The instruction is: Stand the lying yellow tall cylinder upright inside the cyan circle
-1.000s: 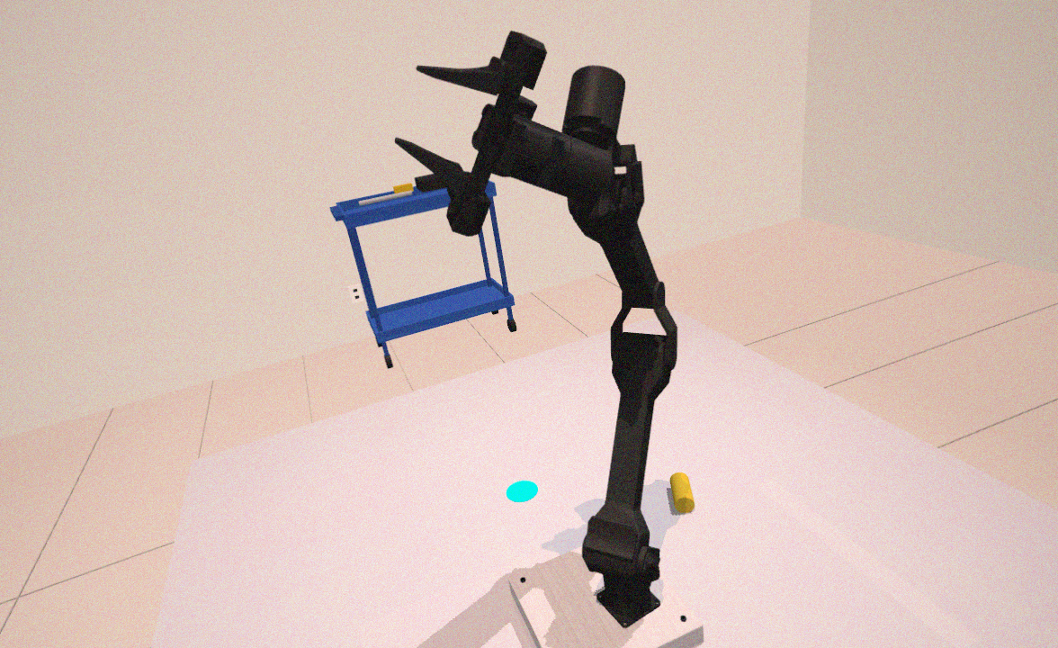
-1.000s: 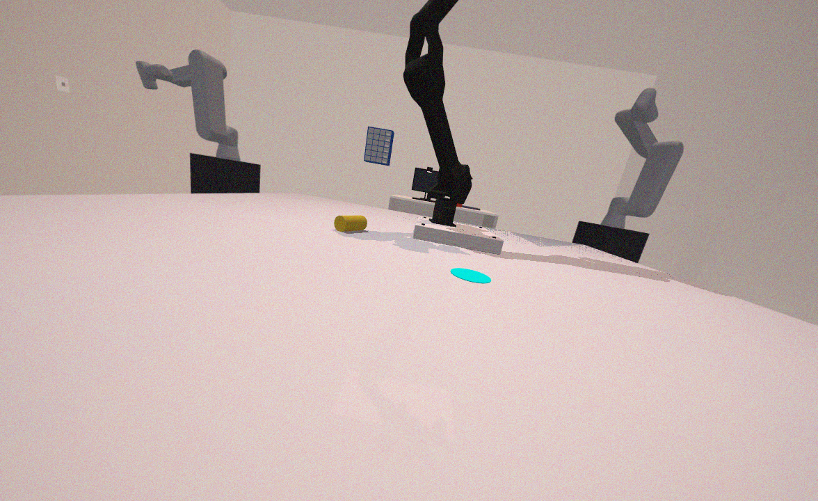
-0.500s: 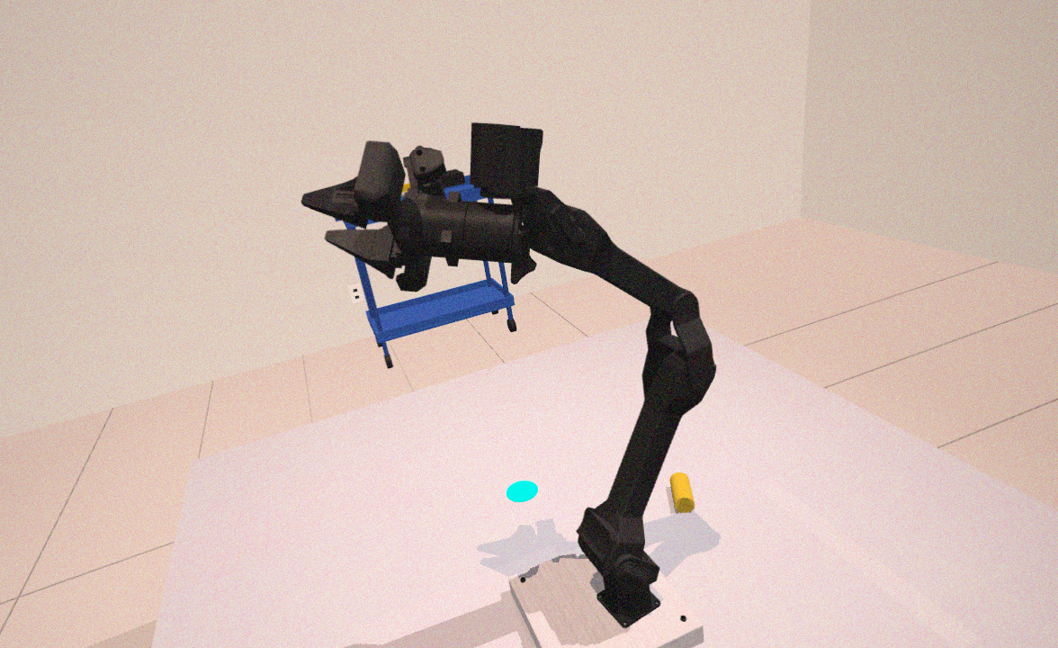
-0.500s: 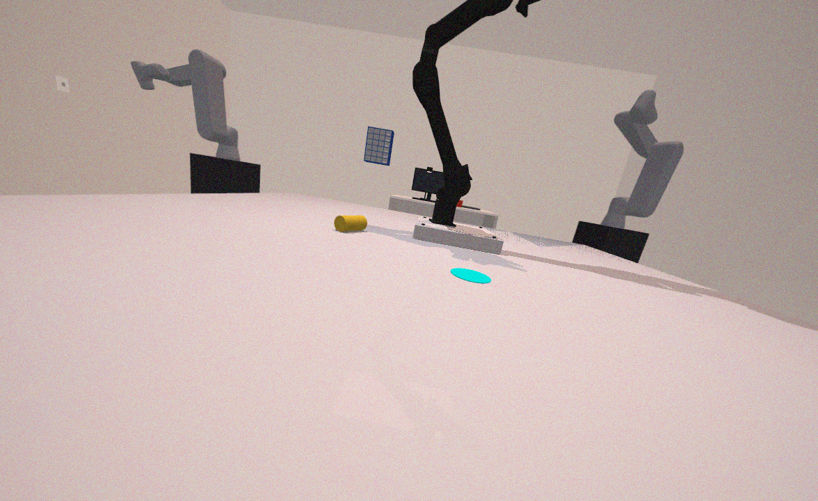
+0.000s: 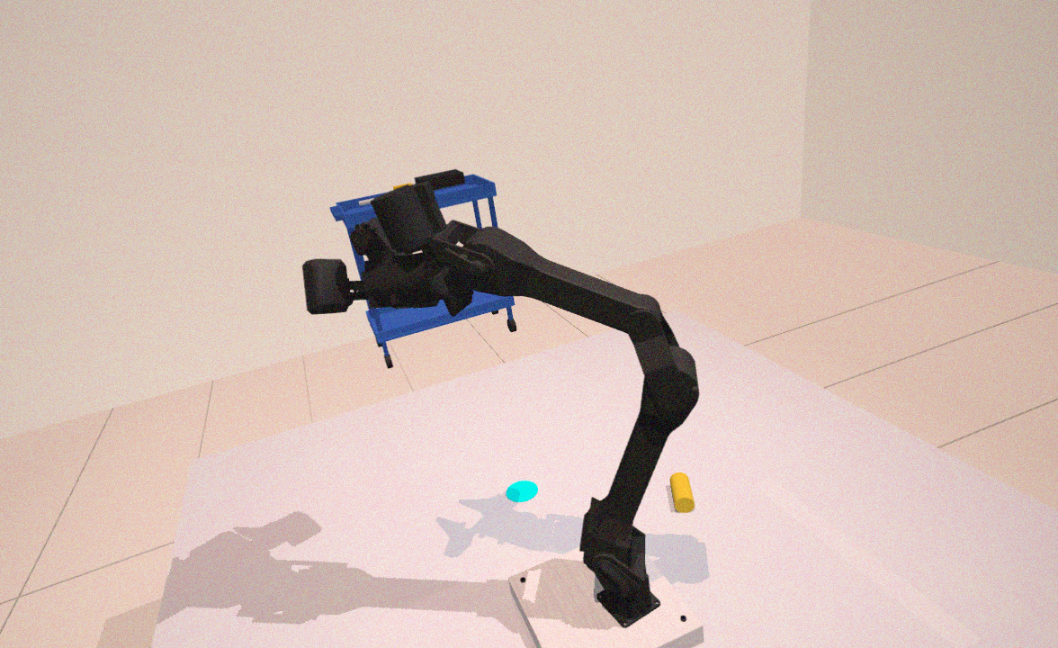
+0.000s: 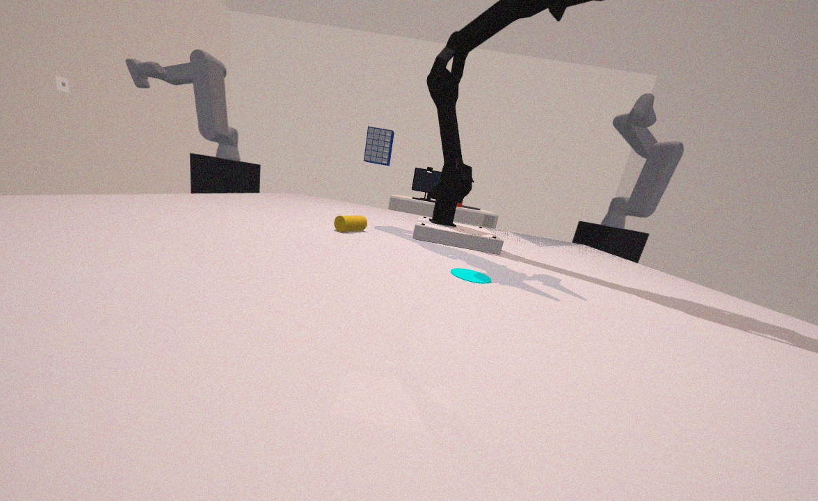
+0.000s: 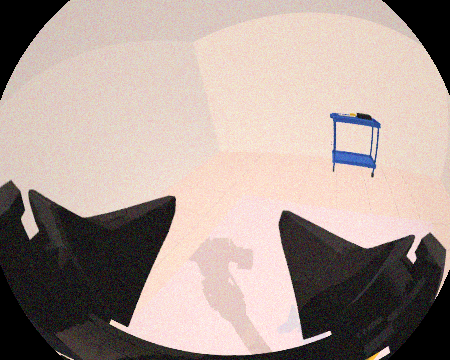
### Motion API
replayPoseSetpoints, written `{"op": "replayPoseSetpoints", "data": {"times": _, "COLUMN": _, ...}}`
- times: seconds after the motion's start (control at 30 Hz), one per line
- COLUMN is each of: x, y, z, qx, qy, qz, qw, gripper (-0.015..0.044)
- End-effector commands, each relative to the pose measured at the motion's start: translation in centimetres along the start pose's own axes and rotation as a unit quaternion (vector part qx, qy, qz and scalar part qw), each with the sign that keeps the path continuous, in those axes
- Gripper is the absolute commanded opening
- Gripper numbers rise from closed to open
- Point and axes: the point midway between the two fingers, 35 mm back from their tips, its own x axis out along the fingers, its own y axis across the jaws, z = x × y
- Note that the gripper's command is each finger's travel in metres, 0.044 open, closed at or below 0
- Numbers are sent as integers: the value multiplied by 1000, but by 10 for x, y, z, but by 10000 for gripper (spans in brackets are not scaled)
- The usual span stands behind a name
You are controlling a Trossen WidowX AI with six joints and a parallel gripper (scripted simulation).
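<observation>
The yellow tall cylinder (image 5: 681, 491) (image 6: 350, 223) lies on its side on the pale table top (image 5: 838, 524) (image 6: 213, 374). It is right of the cyan circle in the top view and left of it, farther back, in the exterior view. The flat cyan circle (image 5: 522, 490) (image 6: 469, 274) has nothing standing in it, and part of a shadow falls on it. My gripper (image 7: 229, 211) is open, with nothing between its fingers. It is high above the table, away from the cylinder. Its fingers are hard to make out in the top view and out of view in the exterior view.
My arm's base stands on a pale board (image 5: 549, 628) (image 6: 455, 238) near the cylinder and circle. A blue cart (image 5: 428, 320) (image 7: 355, 159) stands on the floor beyond the table. Two grey arms (image 6: 209, 99) (image 6: 654, 174) stand on black pedestals in the background.
</observation>
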Motion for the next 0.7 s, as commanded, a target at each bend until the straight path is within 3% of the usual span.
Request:
{"op": "replayPoseSetpoints", "data": {"times": 0.0, "x": 31, "y": -56, "z": -16, "qx": -44, "qy": 41, "qz": -88, "qw": 994, "gripper": 309}}
{"op": "replayPoseSetpoints", "data": {"times": 0.33, "x": 49, "y": -205, "z": -50, "qx": -81, "qy": 160, "qz": -267, "qw": 947, "gripper": 309}}
{"op": "replayPoseSetpoints", "data": {"times": 0.67, "x": 0, "y": -344, "z": -97, "qx": -35, "qy": 298, "qz": -388, "qw": 871, "gripper": 309}}
